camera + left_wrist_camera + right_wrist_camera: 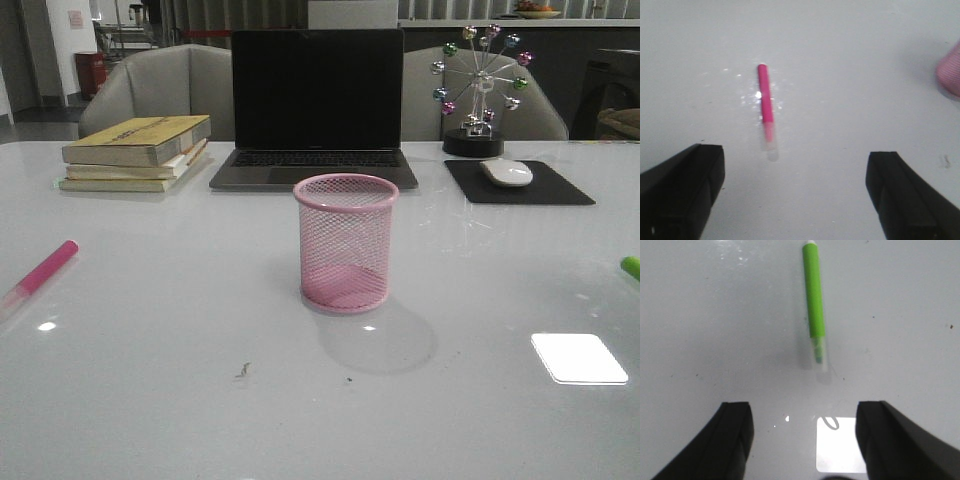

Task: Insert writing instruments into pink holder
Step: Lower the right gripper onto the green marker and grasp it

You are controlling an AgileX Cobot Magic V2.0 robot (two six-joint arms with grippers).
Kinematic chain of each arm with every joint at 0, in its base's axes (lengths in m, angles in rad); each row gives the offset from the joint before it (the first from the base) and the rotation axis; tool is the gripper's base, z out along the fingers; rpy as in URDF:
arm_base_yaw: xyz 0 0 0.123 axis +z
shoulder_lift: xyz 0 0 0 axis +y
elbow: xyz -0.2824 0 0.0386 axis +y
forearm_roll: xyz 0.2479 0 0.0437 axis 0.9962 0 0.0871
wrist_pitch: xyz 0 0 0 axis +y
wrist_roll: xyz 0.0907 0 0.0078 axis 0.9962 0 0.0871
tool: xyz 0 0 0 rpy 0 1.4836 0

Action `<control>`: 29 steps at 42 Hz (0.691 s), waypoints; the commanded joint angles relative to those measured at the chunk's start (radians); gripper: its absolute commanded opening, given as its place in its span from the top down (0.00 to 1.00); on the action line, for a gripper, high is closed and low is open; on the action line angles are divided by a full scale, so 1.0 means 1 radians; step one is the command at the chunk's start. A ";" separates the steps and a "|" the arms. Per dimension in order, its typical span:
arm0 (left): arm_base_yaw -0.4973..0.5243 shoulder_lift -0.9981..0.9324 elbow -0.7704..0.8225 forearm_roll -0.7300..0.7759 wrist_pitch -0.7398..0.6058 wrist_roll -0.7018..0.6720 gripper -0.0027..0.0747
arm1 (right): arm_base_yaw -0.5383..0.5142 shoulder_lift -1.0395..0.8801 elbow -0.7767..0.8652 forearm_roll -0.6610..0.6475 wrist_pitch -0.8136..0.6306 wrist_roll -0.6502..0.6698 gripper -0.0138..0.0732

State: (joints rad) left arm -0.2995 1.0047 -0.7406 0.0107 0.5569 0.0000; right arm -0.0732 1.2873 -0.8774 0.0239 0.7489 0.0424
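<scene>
On the white table (180, 400) the pink holder (346, 242) stands in the middle, the pink marker (766, 102) lies lengthwise ahead of the wide-open, empty left gripper (792, 192), and the green marker (814, 300) lies likewise ahead of the wide-open, empty right gripper (802, 440).

The table (180, 380) is a smooth, glossy pale grey surface that mirrors lamp glare. The pink holder (346, 243) is fine wire mesh with a rolled rim, painted a soft sheen. The pink marker (765, 99) and green marker (814, 292) look like smooth plastic with translucent caps. Far left, 3 books (137, 152) have matt paper covers. The mouse pad (520, 184) is matt black; the mouse (507, 172) is glossy white.
</scene>
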 commanded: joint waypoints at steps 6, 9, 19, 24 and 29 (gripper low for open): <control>-0.209 -0.010 -0.032 0.000 -0.070 0.000 0.14 | -0.030 0.186 -0.165 0.005 -0.028 -0.017 0.24; -0.267 -0.010 -0.032 0.000 -0.070 0.000 0.14 | -0.030 0.257 -0.218 0.005 -0.009 -0.017 0.25; -0.387 -0.010 -0.032 0.000 -0.070 0.000 0.14 | -0.030 0.449 -0.375 0.056 0.039 -0.065 0.27; -0.410 -0.010 -0.032 0.000 -0.070 0.000 0.14 | -0.030 0.525 -0.437 0.110 0.047 -0.105 0.27; -0.412 -0.010 -0.032 0.000 -0.070 0.000 0.14 | -0.030 0.581 -0.494 0.109 0.049 -0.105 0.27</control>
State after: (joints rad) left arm -0.7026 1.0047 -0.7406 0.0107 0.5569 0.0000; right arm -0.0960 1.8834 -1.3053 0.1200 0.8060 -0.0434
